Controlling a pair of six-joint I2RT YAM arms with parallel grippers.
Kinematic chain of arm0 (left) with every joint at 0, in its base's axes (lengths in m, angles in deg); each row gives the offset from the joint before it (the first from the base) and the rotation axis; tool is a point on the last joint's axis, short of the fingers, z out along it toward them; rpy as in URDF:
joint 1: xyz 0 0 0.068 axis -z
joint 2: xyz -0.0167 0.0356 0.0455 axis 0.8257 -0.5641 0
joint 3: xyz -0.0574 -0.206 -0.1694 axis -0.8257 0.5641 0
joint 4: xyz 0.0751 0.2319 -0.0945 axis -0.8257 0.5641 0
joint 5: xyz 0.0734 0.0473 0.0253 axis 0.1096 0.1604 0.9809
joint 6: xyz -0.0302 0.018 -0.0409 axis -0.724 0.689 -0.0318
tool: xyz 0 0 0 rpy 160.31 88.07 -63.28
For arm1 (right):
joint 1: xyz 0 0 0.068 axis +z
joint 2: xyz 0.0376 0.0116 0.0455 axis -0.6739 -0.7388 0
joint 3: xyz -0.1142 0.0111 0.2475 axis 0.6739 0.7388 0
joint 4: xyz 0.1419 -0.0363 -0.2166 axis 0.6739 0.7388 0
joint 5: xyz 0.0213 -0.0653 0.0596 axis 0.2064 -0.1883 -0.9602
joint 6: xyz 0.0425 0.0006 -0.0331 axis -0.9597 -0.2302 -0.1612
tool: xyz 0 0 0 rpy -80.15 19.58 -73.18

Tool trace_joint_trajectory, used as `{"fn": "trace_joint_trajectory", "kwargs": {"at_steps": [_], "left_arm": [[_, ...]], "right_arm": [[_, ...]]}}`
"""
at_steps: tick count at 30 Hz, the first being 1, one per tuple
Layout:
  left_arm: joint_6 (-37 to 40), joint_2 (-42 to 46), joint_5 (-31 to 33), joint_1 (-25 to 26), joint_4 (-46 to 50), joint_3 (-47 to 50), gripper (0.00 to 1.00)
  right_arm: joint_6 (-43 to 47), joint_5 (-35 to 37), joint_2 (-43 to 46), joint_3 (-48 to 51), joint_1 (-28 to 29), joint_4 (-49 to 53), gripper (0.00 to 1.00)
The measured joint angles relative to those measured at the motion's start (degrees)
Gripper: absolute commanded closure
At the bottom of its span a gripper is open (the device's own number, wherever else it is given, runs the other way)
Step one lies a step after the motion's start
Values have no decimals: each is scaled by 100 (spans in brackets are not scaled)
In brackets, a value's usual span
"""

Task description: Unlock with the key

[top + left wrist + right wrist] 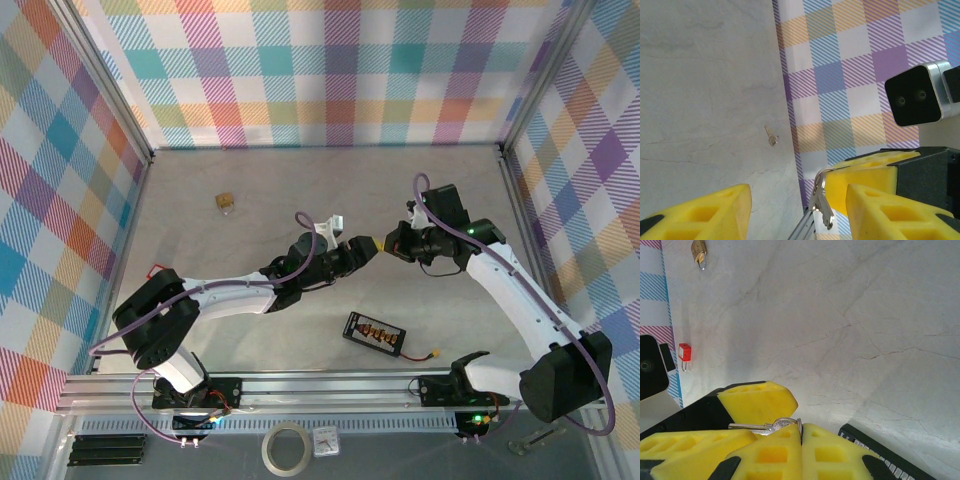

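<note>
Marbled tabletop (865, 315); key (760, 427) in right claw (801, 437) (yellow pads (770, 455)), left claw (799, 194) around it.

The key (757, 427) sits partly buried in the right gripper (801, 432); a speck (771, 136) beyond the left gripper (799, 200) is unidentifiably small.

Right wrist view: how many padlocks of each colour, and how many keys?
Brass padlock: 1
Red padlock: 1
Thin silvery metal key, on a ring pinched in the right gripper: 1
Total: 3
</note>
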Motion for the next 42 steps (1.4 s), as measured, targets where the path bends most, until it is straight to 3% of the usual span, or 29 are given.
{"fn": "trace_joint_trajectory", "kwargs": {"at_steps": [6,13,24,31,32,35,36,40,42], "left_arm": [[-17,0,61,0,4,0,54],[-72,-96,68,-2,-4,-42,68],[-162,-219,7,0,-15,-164,99],[-122,-219,-7,0,50,-166,100],[-92,-214,-17,0,81,-168,100],[195,-166,-136,-2,205,-203,100],[382,-120,-188,-13,313,-232,100],[1635,330,-549,-101,1156,-490,100],[2332,586,-859,-177,1727,-763,100]], "right_arm": [[-28,-37,2,74,0,-17,100],[-90,-76,90,197,0,-48,100],[-133,-76,90,319,-2,-129,100],[-192,-120,107,402,-2,-225,100],[-195,-131,127,433,0,-251,93],[-114,-256,214,487,-20,-267,49],[-39,-269,280,494,-55,-269,40],[299,-1034,852,758,-540,-643,23],[402,-1587,1187,966,-774,-1126,23]]}}
